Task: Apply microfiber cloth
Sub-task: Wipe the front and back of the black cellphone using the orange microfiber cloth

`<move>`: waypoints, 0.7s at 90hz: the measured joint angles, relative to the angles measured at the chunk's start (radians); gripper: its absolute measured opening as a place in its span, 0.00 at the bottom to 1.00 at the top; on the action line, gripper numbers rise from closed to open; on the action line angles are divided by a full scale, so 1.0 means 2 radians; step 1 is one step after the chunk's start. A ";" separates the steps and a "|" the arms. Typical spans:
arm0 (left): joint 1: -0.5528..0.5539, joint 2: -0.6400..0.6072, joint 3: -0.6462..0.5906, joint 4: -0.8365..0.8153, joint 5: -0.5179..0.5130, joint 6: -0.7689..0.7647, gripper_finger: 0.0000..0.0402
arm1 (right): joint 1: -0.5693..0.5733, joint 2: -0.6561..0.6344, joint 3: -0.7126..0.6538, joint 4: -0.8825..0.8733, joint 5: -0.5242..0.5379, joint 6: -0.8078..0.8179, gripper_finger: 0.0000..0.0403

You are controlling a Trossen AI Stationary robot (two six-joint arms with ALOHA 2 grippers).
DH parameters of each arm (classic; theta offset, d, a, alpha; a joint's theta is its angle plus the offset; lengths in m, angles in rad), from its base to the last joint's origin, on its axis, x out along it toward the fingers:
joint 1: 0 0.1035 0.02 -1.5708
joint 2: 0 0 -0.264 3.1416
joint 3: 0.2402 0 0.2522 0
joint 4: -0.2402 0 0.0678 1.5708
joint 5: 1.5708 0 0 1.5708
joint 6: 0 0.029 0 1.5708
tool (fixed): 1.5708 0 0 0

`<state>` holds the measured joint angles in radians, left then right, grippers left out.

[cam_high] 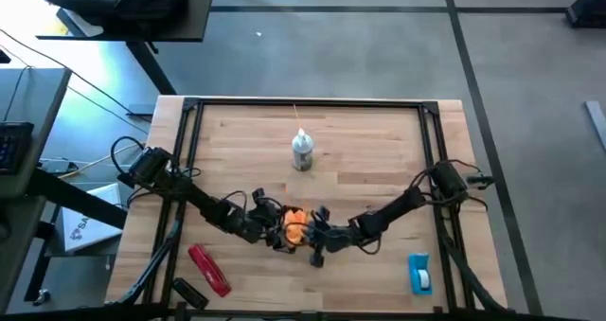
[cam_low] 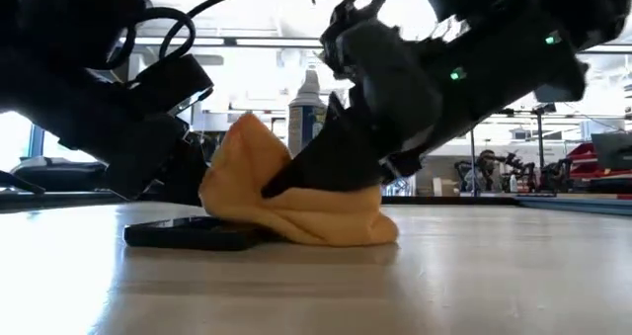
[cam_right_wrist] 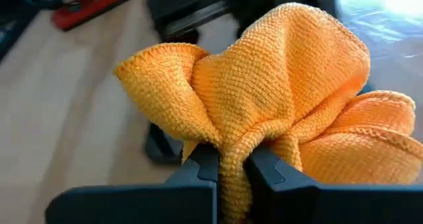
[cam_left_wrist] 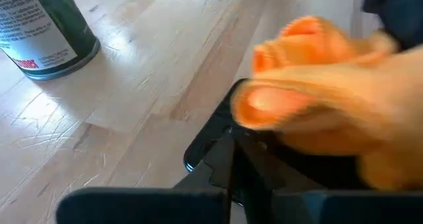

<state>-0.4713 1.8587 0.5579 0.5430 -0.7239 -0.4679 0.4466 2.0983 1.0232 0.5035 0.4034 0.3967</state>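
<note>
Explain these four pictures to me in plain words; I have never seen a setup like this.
This is a robot with two dark arms working at a wooden table. One picture looks straight down, one looks level across the tabletop, and two come from cameras on the arms' wrists. The right gripper is shut on an orange microfiber cloth and holds it down on a flat black phone. The left gripper sits at the phone's edge, apparently gripping it, right beside the cloth. Also on the table: a spray bottle farther back, a red tool and a blue and white object near the front.
</note>
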 joint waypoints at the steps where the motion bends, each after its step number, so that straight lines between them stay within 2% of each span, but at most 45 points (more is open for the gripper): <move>1: 0.000 0.000 0.000 0.000 0.000 0.000 0.00 | 0.001 0.000 0.001 -0.001 0.000 0.001 0.01; 30: 0.007 0.000 0.000 0.000 -0.003 -0.001 0.00 | 0.009 0.027 0.067 -0.043 -0.004 0.026 0.01; 49: 0.007 0.000 0.000 0.000 -0.003 -0.001 0.00 | 0.018 0.072 0.133 -0.082 -0.058 0.050 0.01; 63: 0.007 0.000 0.000 0.000 -0.003 0.004 0.00 | 0.012 0.069 0.137 -0.088 -0.138 0.032 0.01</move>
<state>-0.4572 1.8591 0.5579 0.5423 -0.7300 -0.4591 0.4700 2.2368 1.2973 0.3275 0.1276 0.4604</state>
